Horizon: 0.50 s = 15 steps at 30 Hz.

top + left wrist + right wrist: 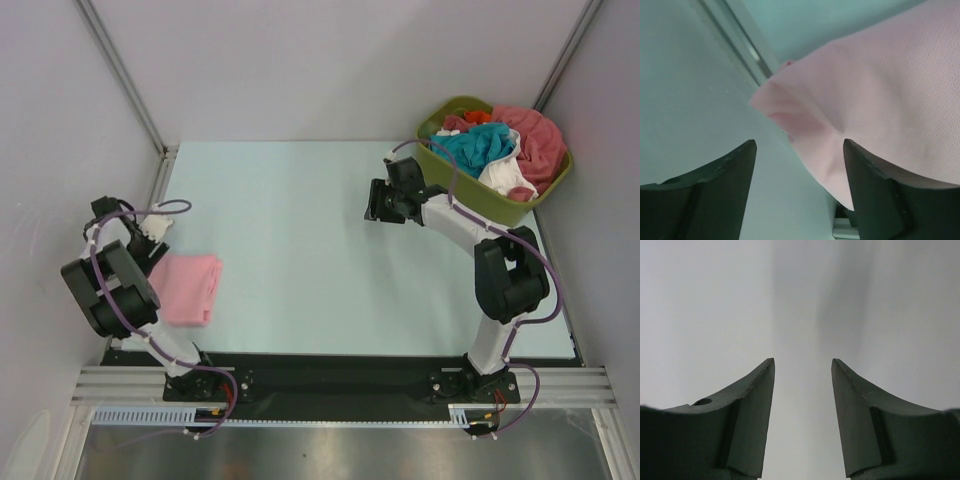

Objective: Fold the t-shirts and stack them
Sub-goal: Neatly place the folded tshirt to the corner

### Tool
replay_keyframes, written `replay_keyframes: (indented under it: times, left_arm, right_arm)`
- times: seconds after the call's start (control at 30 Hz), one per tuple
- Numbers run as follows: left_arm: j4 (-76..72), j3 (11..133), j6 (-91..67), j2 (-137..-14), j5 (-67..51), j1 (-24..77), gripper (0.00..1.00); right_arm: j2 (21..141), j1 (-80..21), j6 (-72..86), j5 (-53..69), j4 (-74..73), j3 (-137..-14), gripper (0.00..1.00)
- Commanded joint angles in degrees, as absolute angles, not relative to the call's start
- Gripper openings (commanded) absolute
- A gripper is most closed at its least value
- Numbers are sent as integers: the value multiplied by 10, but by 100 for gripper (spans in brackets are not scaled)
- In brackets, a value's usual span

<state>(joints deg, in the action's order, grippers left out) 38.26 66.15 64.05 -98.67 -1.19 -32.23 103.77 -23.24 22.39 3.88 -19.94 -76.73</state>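
Note:
A folded light pink t-shirt (187,287) lies on the pale table near its left edge. My left gripper (160,250) is at the shirt's far left corner. In the left wrist view its jaws (799,145) stand open, low over the table. The pink shirt's (880,90) edge reaches in between them beside the right finger (870,190), with nothing clamped. More t-shirts, teal (470,145), coral-red (535,135) and white (505,175), are heaped in a tub at the back right. My right gripper (372,205) hovers left of that tub, open (803,362) and empty.
The olive-green tub (512,210) stands at the table's back right corner. A metal rail (740,45) runs along the table's left edge, close to my left gripper. Grey walls close in the back and both sides.

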Motion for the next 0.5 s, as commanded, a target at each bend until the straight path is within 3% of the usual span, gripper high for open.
replay_keyframes:
  times: [0.0, 0.17, 0.27, 0.37, 0.4, 0.47]
  left_arm:
    - [365, 695, 599, -930, -30, -322, 77]
    - [341, 658, 578, -845, -46, -268, 78]
    - [321, 627, 551, -810, -47, -225, 73]
    - [321, 614, 511, -829, -40, -192, 48]
    - [316, 610, 501, -840, -15, -189, 34]
    - [304, 613, 474, -873, 20, -193, 23]
  right_arm:
    - [1007, -229, 219, 37, -199, -770, 54]
    - [1012, -229, 226, 46, -191, -769, 54]
    - [1014, -230, 226, 49, -189, -771, 54]
    - [1012, -229, 226, 51, -190, -769, 54]
    - [1012, -230, 225, 52, -191, -769, 54]
    - [1006, -230, 224, 48, -195, -766, 54]
